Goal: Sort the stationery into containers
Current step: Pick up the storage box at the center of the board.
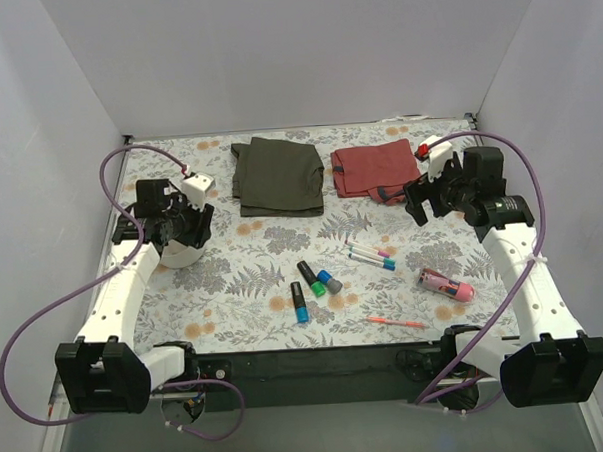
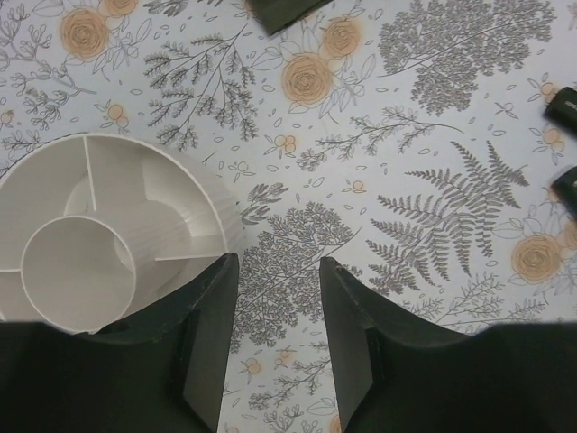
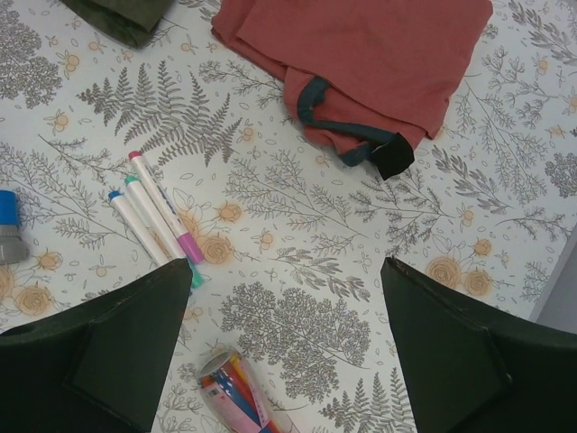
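Note:
The white divided bowl [image 1: 181, 255] sits at the left, partly under my left gripper [image 1: 188, 227], and its compartments look empty in the left wrist view [image 2: 99, 244]. My left gripper [image 2: 278, 334] is open and empty, hovering just right of the bowl. Two black markers with blue and green caps, and a shorter blue-and-grey item, lie mid-table. Thin white pens [image 1: 371, 256] [image 3: 158, 221], a pink tube [image 1: 445, 285] [image 3: 239, 392] and a pink-orange pen [image 1: 396, 322] lie to the right. My right gripper [image 1: 420, 196] [image 3: 284, 352] is open and empty near the red cloth, beyond the tube.
A folded olive cloth [image 1: 279, 175] and a folded red cloth [image 1: 377, 168] [image 3: 361, 63] lie at the back. White walls enclose the table on three sides. Purple cables loop beside both arms.

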{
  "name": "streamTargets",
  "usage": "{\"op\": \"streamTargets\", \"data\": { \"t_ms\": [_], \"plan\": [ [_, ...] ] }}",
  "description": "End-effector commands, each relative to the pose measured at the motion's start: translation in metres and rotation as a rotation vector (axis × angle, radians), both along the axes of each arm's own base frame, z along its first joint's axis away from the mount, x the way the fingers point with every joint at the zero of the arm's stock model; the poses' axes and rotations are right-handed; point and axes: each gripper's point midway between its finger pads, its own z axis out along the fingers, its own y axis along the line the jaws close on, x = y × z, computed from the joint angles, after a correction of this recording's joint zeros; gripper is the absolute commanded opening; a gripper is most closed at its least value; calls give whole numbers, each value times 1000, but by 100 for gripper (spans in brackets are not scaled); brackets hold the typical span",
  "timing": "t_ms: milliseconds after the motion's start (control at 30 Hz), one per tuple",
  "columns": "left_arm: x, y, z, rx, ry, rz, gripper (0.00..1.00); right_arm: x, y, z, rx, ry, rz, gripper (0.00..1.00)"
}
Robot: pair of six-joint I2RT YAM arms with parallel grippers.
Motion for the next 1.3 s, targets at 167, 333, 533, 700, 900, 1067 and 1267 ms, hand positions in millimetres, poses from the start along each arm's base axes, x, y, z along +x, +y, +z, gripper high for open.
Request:
{"op": "streamTargets", "data": {
  "t_ms": [167,333,533,700,900,1067,1267],
  "plan": [
    [32,16,-4,80,5,92,35,6,9,-5,35,14,33,94],
    [46,21,-12,96,36,137,33,6,10,-7,35,22,35,94],
    [61,26,-39,141,104,167,34,8,8,-14,29,31,28,93],
    [78,26,-42,174,111,171,11,9,9,-16,28,36,29,93],
    [85,-1,37,102,28,127,0,7,3,-21,3,36,12,93],
    [78,-61,118,73,-77,-27,0,10,2,-23,-5,38,11,93],
    [47,-147,133,7,-68,-360,0,18,-2,-26,-21,40,-4,93]
  ]
}}
